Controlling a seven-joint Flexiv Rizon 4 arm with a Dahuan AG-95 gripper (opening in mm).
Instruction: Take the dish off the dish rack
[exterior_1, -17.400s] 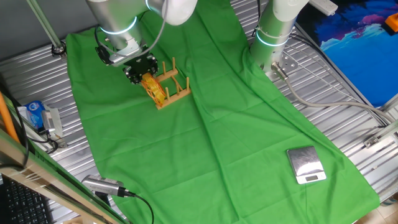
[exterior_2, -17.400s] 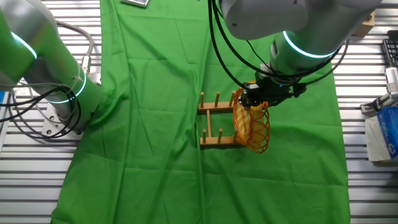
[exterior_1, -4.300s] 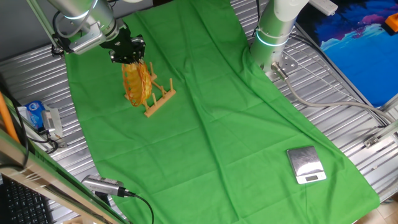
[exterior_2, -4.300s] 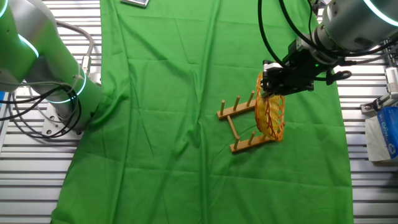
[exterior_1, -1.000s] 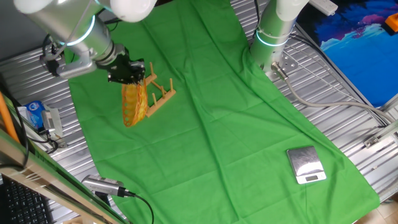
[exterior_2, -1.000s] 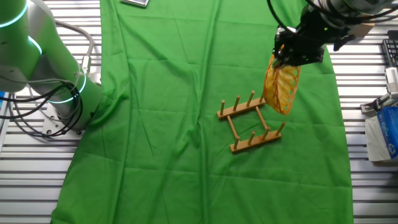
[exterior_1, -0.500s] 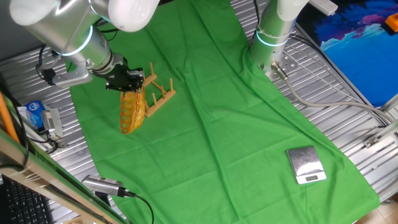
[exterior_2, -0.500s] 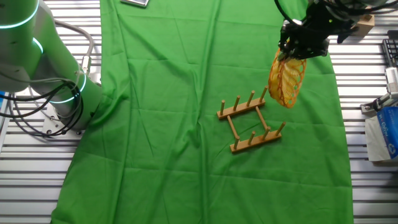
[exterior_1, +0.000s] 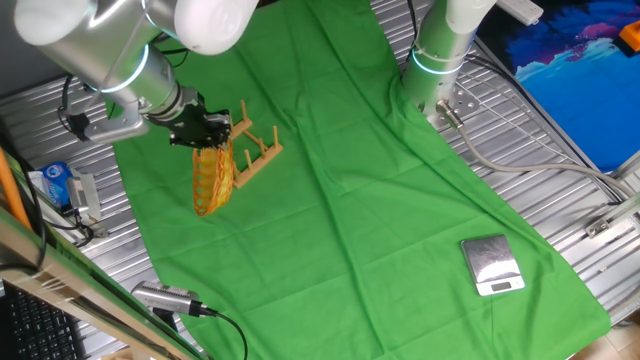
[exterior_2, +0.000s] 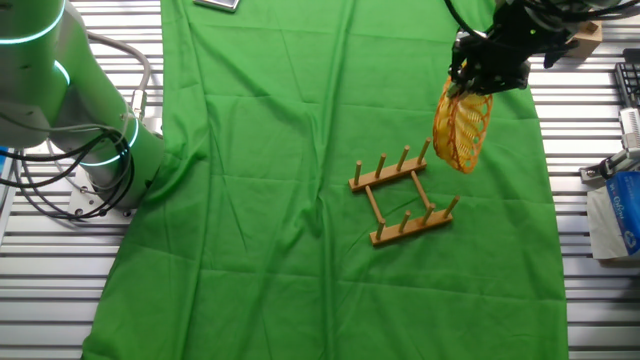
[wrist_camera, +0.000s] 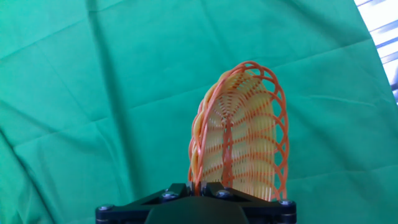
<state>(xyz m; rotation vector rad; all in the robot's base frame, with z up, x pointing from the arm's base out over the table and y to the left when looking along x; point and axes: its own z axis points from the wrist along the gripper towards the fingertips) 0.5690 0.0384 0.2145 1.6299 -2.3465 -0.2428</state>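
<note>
Though gripper-held (exterior_2: 478, 82), yellow-orange woven dish (exterior_2: 461, 131)

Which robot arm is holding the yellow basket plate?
The arm with the black gripper above the green cloth holds the dish, which hangs clear of the wooden rack. The other arm holds nothing.

no readable text, labels, brands or numbers anywhere. blue-and-white packet (exterior_1: 55, 183) at the table edge has print (too small and blurry to read); silver scale (exterior_1: 492, 265) shows no legible digits.
</note>
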